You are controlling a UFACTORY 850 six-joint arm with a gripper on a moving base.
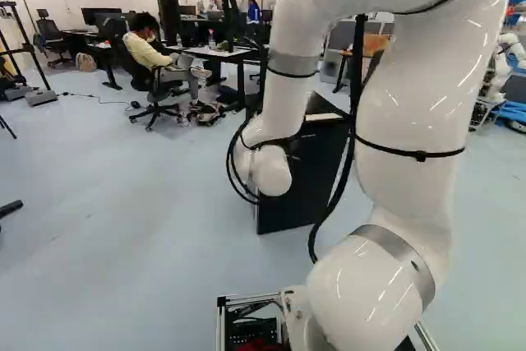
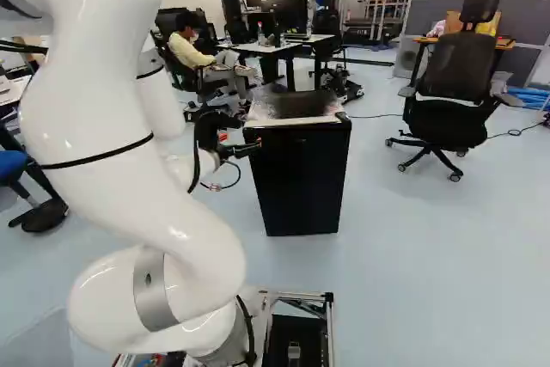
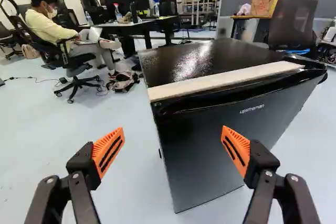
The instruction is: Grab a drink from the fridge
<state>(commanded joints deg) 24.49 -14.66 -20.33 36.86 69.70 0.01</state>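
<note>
Fingers [image 2: 247,149] wide open, nothing between the orange pads [image 3: 108,150]. Black fridge [image 3: 220,140] on floor [image 3: 136,182], ahead of them, front angled to the wrist view; door looks closed. Pale strip [image 3: 226,80] along top front edge. In right base view, fingers near fridge's upper left corner, contact unclear. White arm [image 2: 112,126] bent, left of fridge there. Black office chair [image 2: 455,70] right of fridge, well apart.

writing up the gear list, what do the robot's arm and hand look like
The arm is glossy white with rounded segments, grey bands at some joints, and black cables held by thin black ties. The hand is black, with two fingers that carry wedge-shaped orange pads, ribbed and marked with dark slots.
</note>
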